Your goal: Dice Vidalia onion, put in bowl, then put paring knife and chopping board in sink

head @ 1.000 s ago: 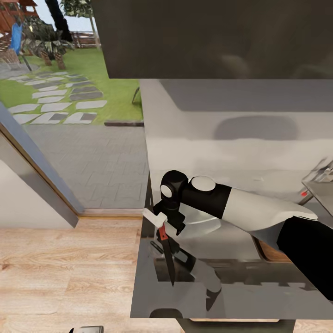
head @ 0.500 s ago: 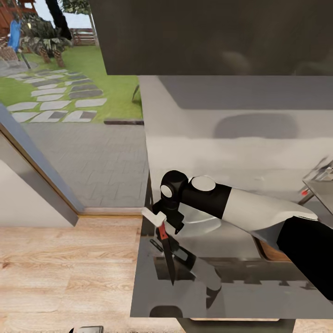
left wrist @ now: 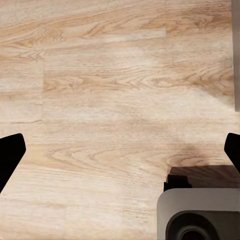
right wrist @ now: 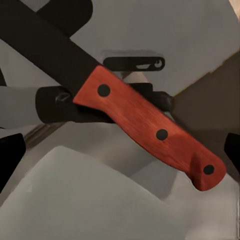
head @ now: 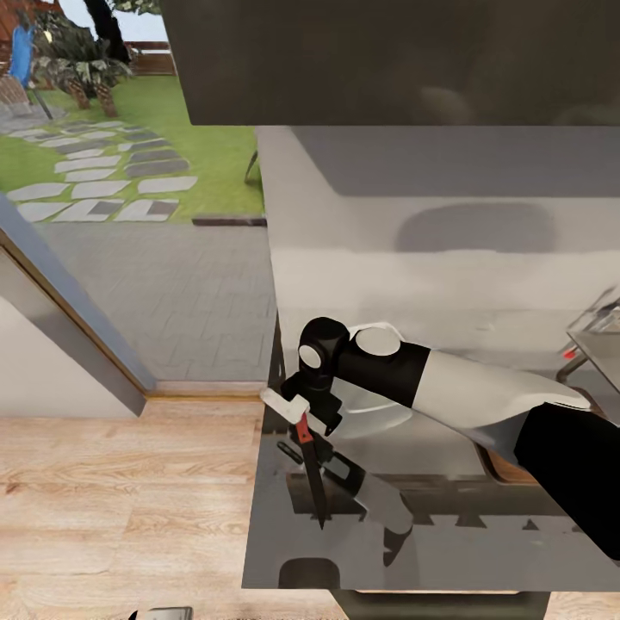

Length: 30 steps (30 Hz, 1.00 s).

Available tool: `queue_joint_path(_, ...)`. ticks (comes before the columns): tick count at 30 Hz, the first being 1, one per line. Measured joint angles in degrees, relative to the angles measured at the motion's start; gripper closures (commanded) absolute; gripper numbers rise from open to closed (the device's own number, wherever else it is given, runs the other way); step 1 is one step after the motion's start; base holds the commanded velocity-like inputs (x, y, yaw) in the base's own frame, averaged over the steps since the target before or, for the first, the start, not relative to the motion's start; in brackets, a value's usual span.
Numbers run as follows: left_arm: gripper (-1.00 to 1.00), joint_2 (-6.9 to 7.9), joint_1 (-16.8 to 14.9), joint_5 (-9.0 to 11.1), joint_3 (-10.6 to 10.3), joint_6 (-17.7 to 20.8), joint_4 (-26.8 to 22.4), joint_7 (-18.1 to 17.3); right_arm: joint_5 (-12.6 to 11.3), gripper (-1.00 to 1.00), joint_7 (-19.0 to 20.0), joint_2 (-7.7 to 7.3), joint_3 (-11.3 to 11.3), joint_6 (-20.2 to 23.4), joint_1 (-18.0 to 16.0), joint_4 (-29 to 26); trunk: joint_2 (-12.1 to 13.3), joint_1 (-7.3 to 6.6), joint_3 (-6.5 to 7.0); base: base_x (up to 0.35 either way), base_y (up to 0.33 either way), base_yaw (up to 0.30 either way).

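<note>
Near the counter's [head: 448, 258] left front corner: glossy grey slab, dark cabinet above; wood floor [head: 112, 508] and open door to a paved yard at left. Sink [head: 603, 344] at right edge. Right gripper [head: 303, 424] open above the knife [head: 312, 469], which lies on the counter, red handle nearest the gripper. Bowl [head: 379, 413] under arm. Left gripper [left wrist: 120, 150] spread over floor.

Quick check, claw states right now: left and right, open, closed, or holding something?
Left claw: open, holding nothing, over the wooden floor.
Right claw: open, holding nothing, above the paring knife lying on the countertop.
</note>
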Motion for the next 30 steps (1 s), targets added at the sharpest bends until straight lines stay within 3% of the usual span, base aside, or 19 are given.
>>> queue_joint_path(13, -1.00, 0.00, 0.0, 0.0, 0.0, 0.0, -0.1, 0.1, 0.0, -1.00, -2.2, 0.43, 0.4, -2.2, 0.0, 0.0, 0.0, 0.00, -0.05, 0.000, 0.000, 0.000)
queue_joint_path(20, -1.00, 0.00, 0.0, 0.0, 0.0, 0.0, -0.1, 0.1, -0.1, -1.00, -3.5, 0.41, 3.2, -3.4, 0.0, 1.7, 0.0, 0.00, -0.28, 0.000, 0.000, 0.000)
queue_joint_path(30, -1.00, 0.00, 0.0, 0.0, 0.0, 0.0, -0.1, 0.1, -0.3, -1.00, -5.5, 0.33, 3.6, -6.6, 0.0, 2.9, 0.0, 0.00, -0.87, 0.000, 0.000, 0.000)
